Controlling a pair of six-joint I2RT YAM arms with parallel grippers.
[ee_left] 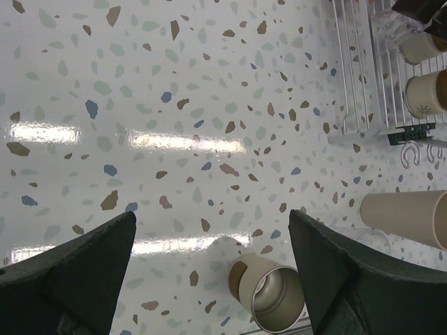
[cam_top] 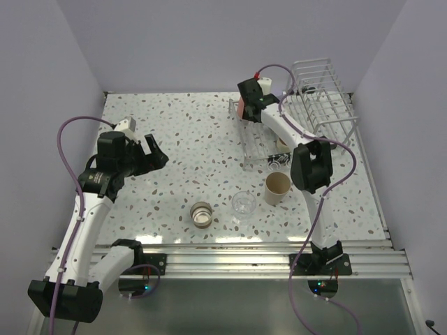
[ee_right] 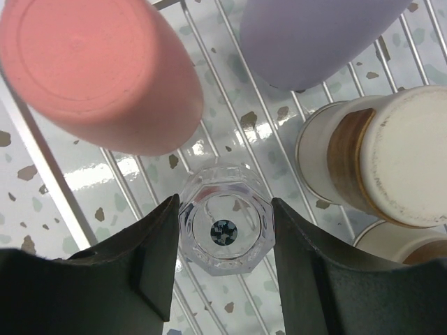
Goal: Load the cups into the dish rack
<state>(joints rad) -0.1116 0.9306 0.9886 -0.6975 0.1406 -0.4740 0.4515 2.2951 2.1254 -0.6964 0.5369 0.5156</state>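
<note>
Right claw (ee_right: 223,209) pinches a clear cup (ee_right: 223,234), bottom up, on the rack wires. Left claw (ee_left: 209,223) is wide open and holds nothing. The big desk (cam_top: 181,132) has the dish rack (cam_top: 328,105) at the upper right. A red cup (ee_right: 91,70), a purple cup (ee_right: 314,35) and two brown-banded cups (ee_right: 377,160) sit in it. Three wait at the lower middle: the beige cup (cam_top: 276,187), the other clear cup (cam_top: 244,203) and the last brown cup (cam_top: 202,213).

Our right gripper (ee_right: 223,206) holds a clear cup (ee_right: 223,232) over the dish rack (cam_top: 318,98). A coral cup (ee_right: 98,73) and a lavender cup (ee_right: 314,35) sit just beyond.

Pale lavender walls (cam_top: 209,42) enclose a glossy terrazzo-speckled white table (cam_top: 188,139).
</note>
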